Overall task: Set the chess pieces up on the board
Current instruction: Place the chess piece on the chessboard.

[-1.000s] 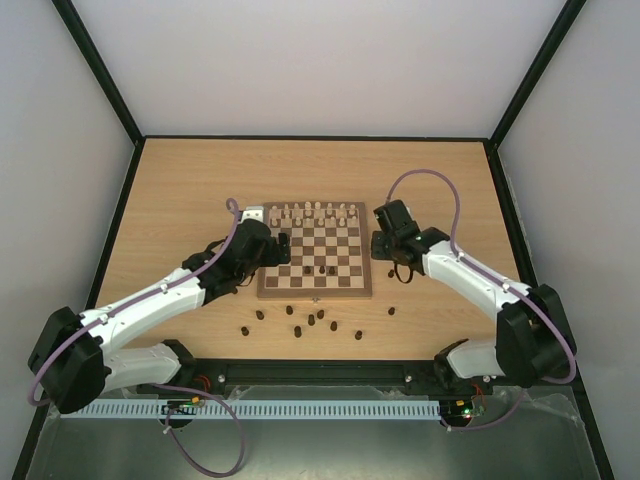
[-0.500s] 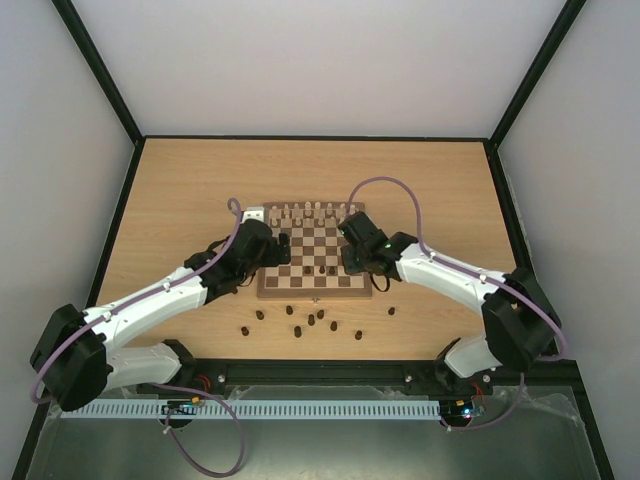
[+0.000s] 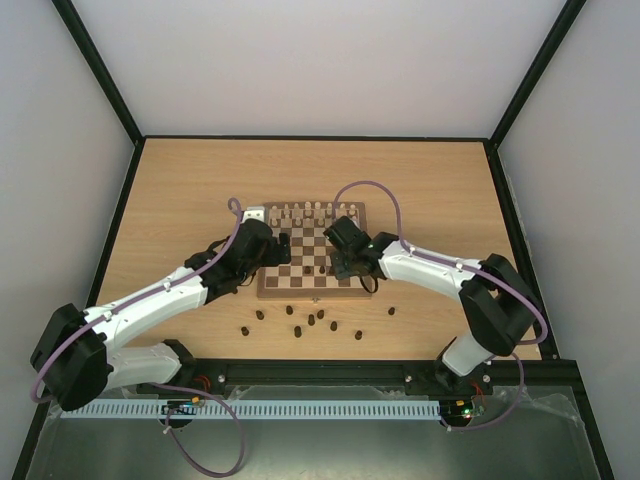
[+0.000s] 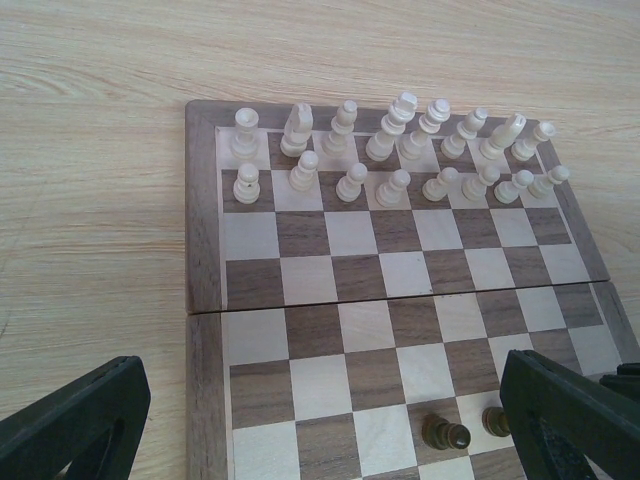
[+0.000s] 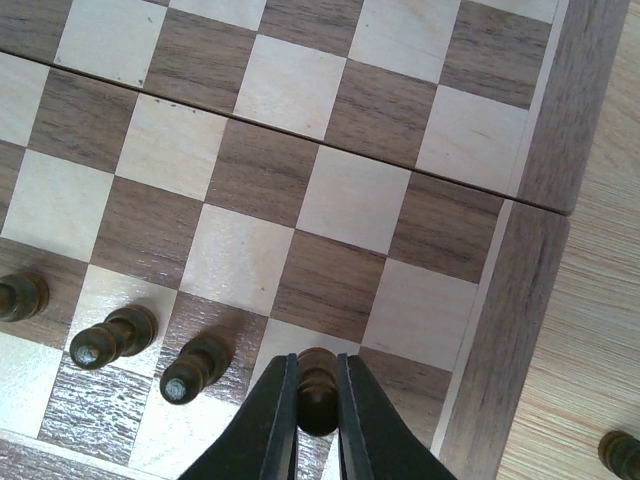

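Right gripper (image 5: 318,408) is clamped on a small dark brown wooden chess pawn (image 5: 317,378), low over squares near the right edge of the square brown-and-cream checkered wooden board (image 5: 352,200). Released off-centre, it may topple into the neighbouring dark pawn (image 5: 197,368). Left gripper (image 4: 320,435) hangs wide apart, empty.

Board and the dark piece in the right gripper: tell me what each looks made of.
Board: looks like wood, grain streaks visible, satin sheen; veneer or solid, unclear. Dark piece pinched in the right gripper: probably stained turned wood, smooth, faintly glossy.
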